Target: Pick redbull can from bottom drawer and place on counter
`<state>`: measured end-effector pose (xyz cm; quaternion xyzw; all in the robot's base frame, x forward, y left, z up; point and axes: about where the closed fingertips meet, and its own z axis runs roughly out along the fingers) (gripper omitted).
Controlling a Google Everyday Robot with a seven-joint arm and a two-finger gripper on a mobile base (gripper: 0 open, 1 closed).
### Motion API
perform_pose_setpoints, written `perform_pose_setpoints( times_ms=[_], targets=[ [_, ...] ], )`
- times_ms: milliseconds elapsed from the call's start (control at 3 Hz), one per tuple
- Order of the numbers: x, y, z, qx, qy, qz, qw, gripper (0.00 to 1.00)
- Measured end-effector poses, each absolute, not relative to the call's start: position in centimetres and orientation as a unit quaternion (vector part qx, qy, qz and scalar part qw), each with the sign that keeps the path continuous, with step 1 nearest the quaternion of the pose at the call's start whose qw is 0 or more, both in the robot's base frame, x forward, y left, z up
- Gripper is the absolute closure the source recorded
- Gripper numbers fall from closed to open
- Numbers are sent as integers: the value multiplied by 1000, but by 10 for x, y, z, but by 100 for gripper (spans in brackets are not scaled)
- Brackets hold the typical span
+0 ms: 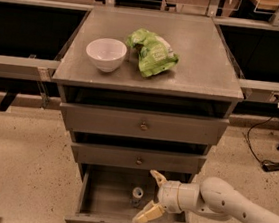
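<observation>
The redbull can [137,196] stands upright inside the open bottom drawer [104,200], near its middle, silver top showing. My gripper [151,197] reaches into the drawer from the right on a white arm. It is open, with one finger [158,178] behind and one finger [146,214] in front, just right of the can and not touching it. The counter [200,65] is the grey cabinet top above.
A white bowl [105,54] and a green crumpled bag [152,52] sit on the counter's left and middle. The two upper drawers [143,125] are closed. A black cable [269,163] lies on the floor at right.
</observation>
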<state>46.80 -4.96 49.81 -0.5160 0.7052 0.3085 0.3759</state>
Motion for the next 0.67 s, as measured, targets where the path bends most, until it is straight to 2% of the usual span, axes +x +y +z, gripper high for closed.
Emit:
perform_pose_setpoints(
  times_ms=[333,667],
  targets=[
    [475,-37,482,-518,687,331,387,0],
    [502,-25,468,-515,634,344,463,0]
  ],
)
